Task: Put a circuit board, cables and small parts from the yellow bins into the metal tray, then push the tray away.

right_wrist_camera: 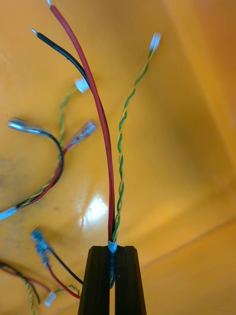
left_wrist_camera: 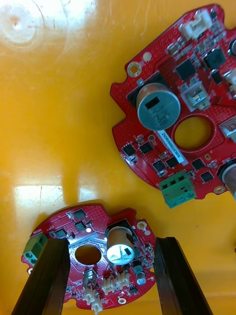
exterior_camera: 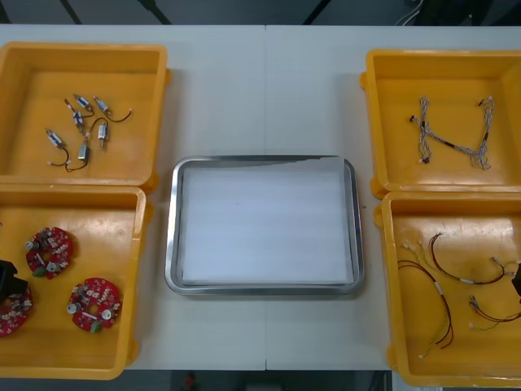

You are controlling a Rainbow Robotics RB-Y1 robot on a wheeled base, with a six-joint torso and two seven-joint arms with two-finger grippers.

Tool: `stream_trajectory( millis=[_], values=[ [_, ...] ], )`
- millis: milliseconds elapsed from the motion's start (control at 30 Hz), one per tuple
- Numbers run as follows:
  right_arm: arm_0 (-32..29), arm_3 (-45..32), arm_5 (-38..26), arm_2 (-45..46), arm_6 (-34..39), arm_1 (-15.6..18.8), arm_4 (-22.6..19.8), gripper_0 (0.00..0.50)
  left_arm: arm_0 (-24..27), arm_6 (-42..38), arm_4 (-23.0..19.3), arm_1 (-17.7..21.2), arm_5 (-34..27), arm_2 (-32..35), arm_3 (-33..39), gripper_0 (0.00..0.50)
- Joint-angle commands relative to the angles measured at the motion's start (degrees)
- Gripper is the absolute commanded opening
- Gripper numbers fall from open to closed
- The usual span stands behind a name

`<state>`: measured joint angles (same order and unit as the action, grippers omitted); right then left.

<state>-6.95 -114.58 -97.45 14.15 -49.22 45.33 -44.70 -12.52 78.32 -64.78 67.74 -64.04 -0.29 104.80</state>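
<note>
My left gripper (exterior_camera: 6, 281) hangs low over the near-left yellow bin (exterior_camera: 122, 208). In the left wrist view it (left_wrist_camera: 108, 243) is open, its fingers (left_wrist_camera: 46, 275) standing to either side of a round red circuit board (left_wrist_camera: 98, 256) that lies on the bin floor. A second board (left_wrist_camera: 182, 103) lies beyond it. My right gripper (exterior_camera: 516, 281) is down in the near-right yellow bin (exterior_camera: 391, 244). Its fingers (right_wrist_camera: 113, 251) are shut on a red, black, green and yellow cable (right_wrist_camera: 105, 147) at its white end. The metal tray (exterior_camera: 264, 160), white inside, holds nothing.
The near-left bin holds three boards (exterior_camera: 94, 304). The far-left bin (exterior_camera: 159, 98) holds several small metal parts (exterior_camera: 81, 130). Twisted blue and white cables (exterior_camera: 456, 138) lie in the far-right bin (exterior_camera: 370, 98). More red and black cables (exterior_camera: 444, 285) lie loose near my right gripper.
</note>
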Motion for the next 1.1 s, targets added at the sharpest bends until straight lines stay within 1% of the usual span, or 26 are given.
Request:
stream_trajectory(
  millis=[33,133,267,367,467,500,533,600,633,733,933,1100],
  values=[
    [2.7,-6.4,-5.6,4.8,-2.1,-0.6,1.4,0.0,-2.4,-6.7,0.8,1.0,0.6,-0.5,0.7,0.5],
    [3.7,-9.3,-8.6,6.1,-3.2,-0.6,1.3,0.0,-2.7,-6.8,1.1,1.0,0.5,-0.6,0.6,0.5],
    [6.2,-10.7,-12.6,7.5,-8.3,-0.7,0.7,0.0,-2.7,-6.8,1.2,1.0,0.5,-0.8,0.3,0.5],
    [8.3,-10.7,-12.6,7.7,-12.4,-0.4,0.1,0.0,-2.7,-6.8,1.1,1.0,0.5,-1.0,-0.1,0.5],
    [10.4,-11.4,-12.6,7.7,-17.5,0.5,-1.5,0.0,-2.7,-6.7,1.2,1.0,0.6,-1.1,-0.2,0.5],
    [10.4,-11.4,-12.6,7.7,-17.5,0.5,-1.5,0.0,-2.7,-6.7,1.2,1.0,0.6,-1.1,-0.2,0.5],
    [11.2,-12.0,-12.6,7.7,-20.1,1.0,-2.7,0.0,-2.7,-6.8,1.2,1.0,0.7,-1.2,-0.2,0.5],
    [11.5,-12.4,-12.6,7.7,-21.6,1.1,-3.3,0.0,-2.7,-6.8,1.1,1.0,0.8,-1.3,-0.2,0.5],
    [12.0,-12.9,-12.6,7.7,-23.9,1.4,-4.5,0.0,-2.7,-6.8,1.2,1.0,1.4,-1.8,-0.2,0.5],
    [12.9,-13.4,-12.6,7.7,-27.7,2.0,-6.8,0.0,-2.7,-6.8,1.2,1.0,2.4,-2.4,-0.3,0.5],
    [14.9,-13.9,-12.6,7.7,-35.0,3.4,-10.8,0.0,-2.7,-6.8,1.2,1.1,2.4,-2.4,-0.4,0.5],
    [18.8,-14.4,-12.6,6.9,-40.2,3.8,-12.0,0.0,-2.7,-6.9,1.3,1.1,2.4,-2.7,-0.5,0.5]
  ],
)
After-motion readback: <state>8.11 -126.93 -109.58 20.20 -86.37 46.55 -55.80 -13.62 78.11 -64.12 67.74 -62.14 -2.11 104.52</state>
